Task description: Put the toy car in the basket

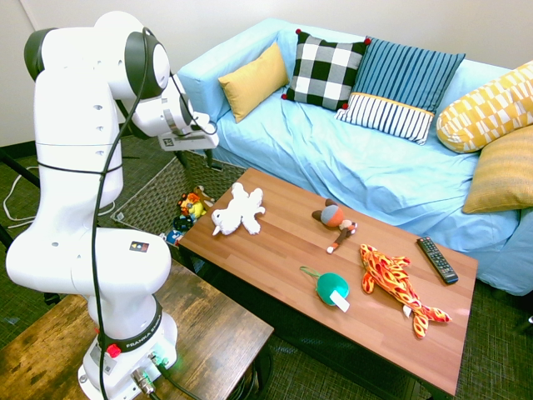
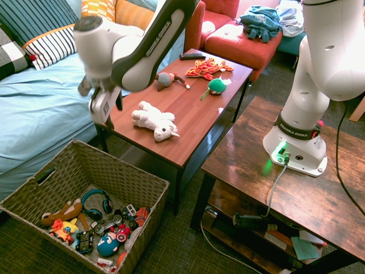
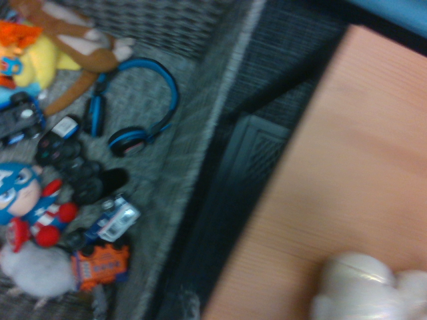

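Down in the basket (image 2: 149,188), at about 4 o'clock among the jumble, we see one of the toy cars (image 2: 141,215); it looks to us light, hard and a bit slick, best pinched across its sides. At the table's (image 2: 197,117) 10 o'clock end, the gripper (image 2: 104,109) hangs with its fingers spread and empty. We count one basket, one gripper and one white plush (image 2: 155,123).

The basket (image 2: 149,184) stands on the floor just off the worktop's (image 2: 194,117) short end. Inside it a toy car (image 2: 141,216) lies against the wall nearest the worktop, headphones (image 2: 94,201) farther in.
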Controlling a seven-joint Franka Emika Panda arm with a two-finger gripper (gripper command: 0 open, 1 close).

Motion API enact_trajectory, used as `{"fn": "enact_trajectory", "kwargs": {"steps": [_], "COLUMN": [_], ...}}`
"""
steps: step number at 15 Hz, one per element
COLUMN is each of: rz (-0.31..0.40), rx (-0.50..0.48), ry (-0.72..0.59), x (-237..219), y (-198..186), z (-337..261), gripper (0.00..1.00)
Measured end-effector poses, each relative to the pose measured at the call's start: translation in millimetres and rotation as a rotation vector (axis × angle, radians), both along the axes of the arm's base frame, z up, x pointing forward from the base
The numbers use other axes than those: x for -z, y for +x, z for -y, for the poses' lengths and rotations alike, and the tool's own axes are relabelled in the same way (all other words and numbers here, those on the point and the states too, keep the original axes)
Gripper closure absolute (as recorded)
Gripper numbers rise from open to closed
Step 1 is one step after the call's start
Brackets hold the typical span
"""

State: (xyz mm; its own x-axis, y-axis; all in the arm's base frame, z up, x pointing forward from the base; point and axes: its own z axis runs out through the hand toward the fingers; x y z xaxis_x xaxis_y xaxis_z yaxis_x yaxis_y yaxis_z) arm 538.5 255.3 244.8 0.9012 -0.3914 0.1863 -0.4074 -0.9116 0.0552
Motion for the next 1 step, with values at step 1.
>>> {"fn": "enact_trajectory", "kwargs": {"steps": [1], "rz": [0.009], "rx": [0.046], "ry": [0.019], "x": [-15.8], "y": [7.8], "z": [45.8], "gripper": [0.00]}}
